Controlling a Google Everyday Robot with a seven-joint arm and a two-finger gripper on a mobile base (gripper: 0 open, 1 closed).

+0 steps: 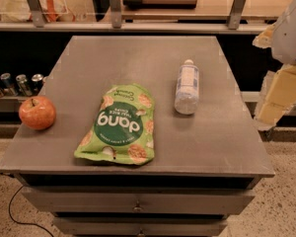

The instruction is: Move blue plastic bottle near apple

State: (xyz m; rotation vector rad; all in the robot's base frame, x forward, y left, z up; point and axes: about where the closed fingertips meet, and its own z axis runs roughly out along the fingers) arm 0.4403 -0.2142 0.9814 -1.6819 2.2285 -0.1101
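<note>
A grey table (153, 58) is seen from above. The bottle (187, 87) lies on its side on the right half, with its white cap pointing toward the far edge. A green chip bag (119, 124) lies flat in the middle, between the bottle and the apple (37, 112). The apple sits stem up near the left edge, well apart from the bottle. My gripper (280, 95) hangs beyond the table's right edge, touching nothing. It is wide open. Small cans (15, 83) stand behind the table at far left.
</note>
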